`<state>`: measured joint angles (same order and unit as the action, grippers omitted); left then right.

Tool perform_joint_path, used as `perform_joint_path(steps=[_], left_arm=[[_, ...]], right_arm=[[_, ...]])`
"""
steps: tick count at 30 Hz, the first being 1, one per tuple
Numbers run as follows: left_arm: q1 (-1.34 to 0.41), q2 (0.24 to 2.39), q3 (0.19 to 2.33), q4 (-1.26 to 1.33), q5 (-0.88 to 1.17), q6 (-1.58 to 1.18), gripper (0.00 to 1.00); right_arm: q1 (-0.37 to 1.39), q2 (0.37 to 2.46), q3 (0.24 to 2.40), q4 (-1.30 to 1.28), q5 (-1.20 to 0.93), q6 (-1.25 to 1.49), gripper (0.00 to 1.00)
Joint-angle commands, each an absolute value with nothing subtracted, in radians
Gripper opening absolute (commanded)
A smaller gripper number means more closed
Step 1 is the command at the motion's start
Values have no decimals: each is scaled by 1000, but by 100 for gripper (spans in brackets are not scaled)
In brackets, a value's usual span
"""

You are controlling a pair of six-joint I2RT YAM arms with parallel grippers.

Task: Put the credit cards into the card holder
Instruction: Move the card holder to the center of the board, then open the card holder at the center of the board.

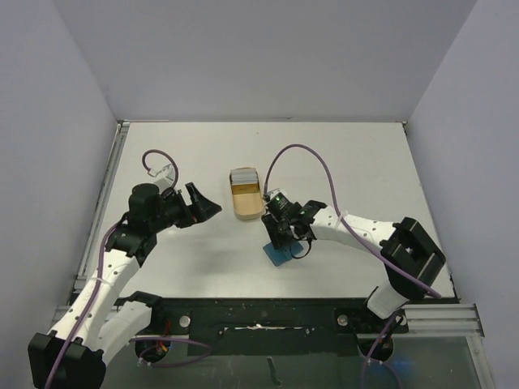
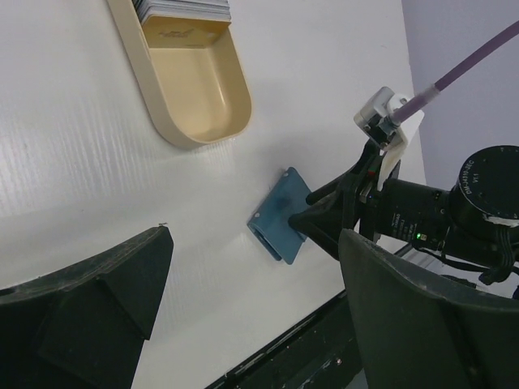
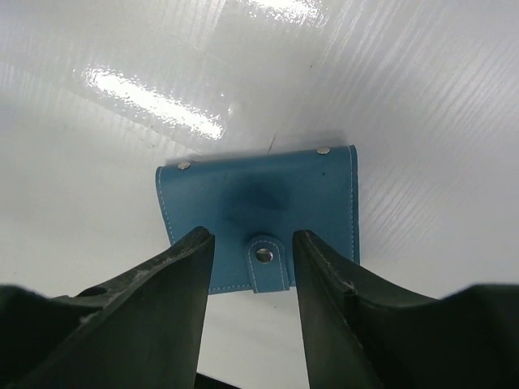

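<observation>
Item 1, table (image 1: 365, 162): white, walled on 3 sides. Item 2, tray (image 1: 247, 209): tan, oblong, at the table's centre, long axis running 12 to 6 o'clock. Item 3, cards (image 1: 243, 176): 1 stack, grey and white edges showing, standing in the tray's 12 o'clock end; the rest of the tray is bare. Item 4, holder (image 1: 280, 256): teal, folded shut, lying flat on the table at 5 o'clock from the tray and near it, slightly skewed. In the right wrist view its tab (image 3: 266, 259) wraps over the 6 o'clock edge, with 2 metal studs (image 3: 323, 151) along the 12 o'clock edge. Item 5, right claw (image 1: 285, 239): directly over the holder, pointing down, jaws partly open with 1 finger at each side of the tab; nothing gripped, and contact between the fingers (image 3: 174, 292) and the cover cannot be told. Item 6, left claw (image 1: 204, 203): at 9 o'clock from the tray and apart from it, raised off the table, jaws spread wide, holding nothing, aimed toward the tray and holder.
</observation>
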<state>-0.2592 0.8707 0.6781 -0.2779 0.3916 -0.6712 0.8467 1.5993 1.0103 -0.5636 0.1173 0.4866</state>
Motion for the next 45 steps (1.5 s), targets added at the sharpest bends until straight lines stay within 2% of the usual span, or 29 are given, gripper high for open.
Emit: perform_joint_path(steps=[1, 15, 18, 25, 27, 33, 39, 45], left_arm=[[-269, 868, 663, -231, 429, -684, 84], [-287, 895, 635, -286, 465, -639, 83], [-290, 902, 625, -288, 465, -635, 83], [-305, 970, 637, -308, 464, -647, 77], [-314, 988, 637, -310, 461, -649, 76], [-346, 1029, 653, -314, 452, -653, 74], [-370, 1039, 648, -283, 450, -695, 71], [-418, 998, 611, -198, 444, -670, 70]], right_arm=[[865, 1530, 1001, -589, 147, 506, 45], [891, 1614, 949, -565, 154, 493, 44], [898, 1629, 945, -561, 142, 484, 39], [906, 1612, 974, -557, 150, 459, 15], [905, 1605, 978, -543, 150, 444, 12], [911, 1592, 992, -520, 149, 394, 10], [922, 1549, 1008, -482, 118, 356, 0], [935, 1460, 975, -386, 94, 310, 0]])
